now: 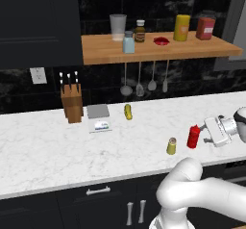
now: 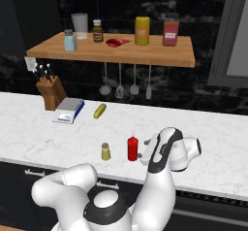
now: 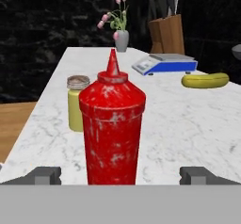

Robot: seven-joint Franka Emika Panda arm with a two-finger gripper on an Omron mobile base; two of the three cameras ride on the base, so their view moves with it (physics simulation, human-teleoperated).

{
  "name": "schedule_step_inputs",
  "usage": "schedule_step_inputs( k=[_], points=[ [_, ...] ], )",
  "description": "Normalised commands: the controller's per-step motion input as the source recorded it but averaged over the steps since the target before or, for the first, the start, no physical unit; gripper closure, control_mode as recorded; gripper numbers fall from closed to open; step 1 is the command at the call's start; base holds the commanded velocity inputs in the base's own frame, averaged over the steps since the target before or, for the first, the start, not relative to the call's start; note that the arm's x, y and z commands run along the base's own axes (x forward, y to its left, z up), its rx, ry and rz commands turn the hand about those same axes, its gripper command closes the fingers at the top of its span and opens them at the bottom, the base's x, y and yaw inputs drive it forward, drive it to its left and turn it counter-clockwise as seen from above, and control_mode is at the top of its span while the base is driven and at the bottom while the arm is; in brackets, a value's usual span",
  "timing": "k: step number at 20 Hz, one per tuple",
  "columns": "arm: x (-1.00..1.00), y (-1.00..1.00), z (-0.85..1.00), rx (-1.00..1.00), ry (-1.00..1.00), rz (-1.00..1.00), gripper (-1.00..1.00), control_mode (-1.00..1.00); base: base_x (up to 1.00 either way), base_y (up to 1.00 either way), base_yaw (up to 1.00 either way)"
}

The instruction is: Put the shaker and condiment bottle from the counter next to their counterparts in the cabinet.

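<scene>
The bottle (image 1: 193,136) and the shaker (image 1: 171,146) stand upright near the counter's (image 1: 43,146) front edge, close together but apart, with bare marble behind them up to the pickle (image 1: 128,111) and the scale (image 1: 99,118). On the shelf (image 1: 105,50), open board lies between the blue shaker (image 1: 128,43) and the yellow bottle (image 1: 181,28), apart from a small brown bottle and a small red thing there. The gripper (image 1: 206,133) lies level just right of the bottle, its fingers (image 3: 44,175) spread wide. In the hand view the bottle stands between them, and they hold nothing.
</scene>
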Motion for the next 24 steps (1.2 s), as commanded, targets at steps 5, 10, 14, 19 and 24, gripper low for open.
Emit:
schedule_step_inputs(
  k=[5, 10, 14, 19, 24],
  points=[
    [0.00, 0.12, 0.00, 0.00, 0.00, 0.00, -1.00, -1.00, 0.00, 0.00, 0.00],
    [-0.01, 0.01, 0.00, 0.00, 0.00, 0.00, -1.00, -1.00, 0.00, 0.00, 0.00],
    [-0.03, 0.00, 0.00, 0.01, 0.00, 0.00, -1.00, -1.00, 0.00, 0.00, 0.00],
    [0.00, 0.01, 0.00, 0.01, 0.00, 0.00, -1.00, -1.00, 0.00, 0.00, 0.00],
    [0.00, 0.02, 0.00, 0.01, 0.00, 0.00, -1.00, -1.00, 0.00, 0.00, 0.00]
  ],
)
